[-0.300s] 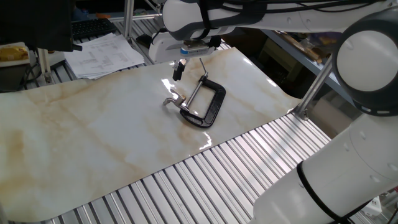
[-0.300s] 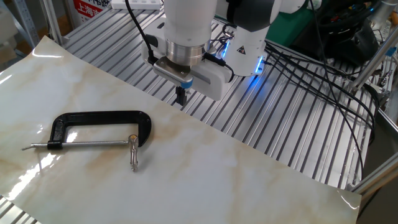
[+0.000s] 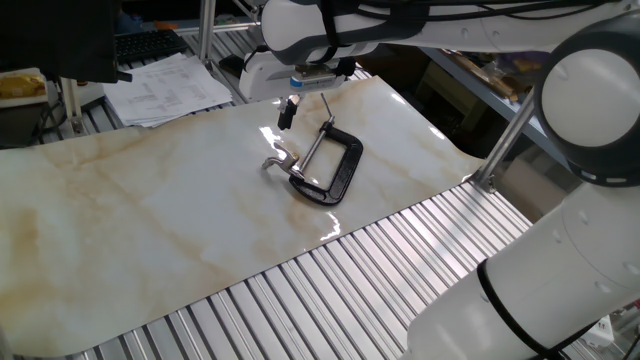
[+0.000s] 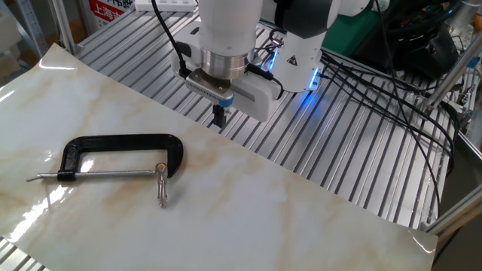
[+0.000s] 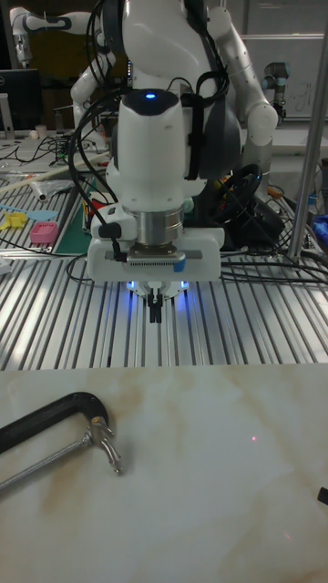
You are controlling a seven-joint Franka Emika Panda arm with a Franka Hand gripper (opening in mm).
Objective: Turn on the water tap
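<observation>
**Jaws closed and empty, tap untouched on the sheet**

My gripper (image 4: 219, 117) hangs in the air with its fingers pressed together, holding nothing. In the tall fixed view it sits over the slatted metal table (image 5: 255, 337), beyond the far edge of the marble sheet (image 5: 228, 455). The tap (image 5: 103, 441) lies flat on that sheet, at about seven o'clock from my fingertips and well apart from them, held at the end of the black clamp (image 4: 124, 144). Its short lever sticks up clear of the sheet.
</observation>
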